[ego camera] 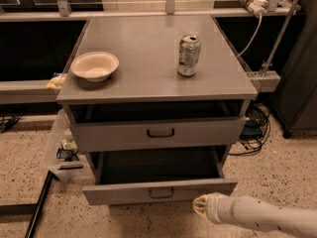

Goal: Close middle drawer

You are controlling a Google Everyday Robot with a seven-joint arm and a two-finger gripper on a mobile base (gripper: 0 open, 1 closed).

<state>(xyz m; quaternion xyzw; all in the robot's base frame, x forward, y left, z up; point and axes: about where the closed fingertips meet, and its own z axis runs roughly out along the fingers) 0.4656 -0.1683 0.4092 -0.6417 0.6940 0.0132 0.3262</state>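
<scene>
Approach step, I judge: the middle drawer (124, 193) stands pulled out under the counter (148, 58), the tool (200, 207), spread or pressed together I cannot tell, just below its front's right part, and next that front needs a straight inward push.

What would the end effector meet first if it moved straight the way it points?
Probably the front of the middle drawer; the end effector, just below its right part, points left and slightly up. Depth is unclear.

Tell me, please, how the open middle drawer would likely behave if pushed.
The middle drawer looks like rigid metal, so it should slide, not flex. Pushing off-centre, where the claw sits near its right end, may skew it.
</scene>
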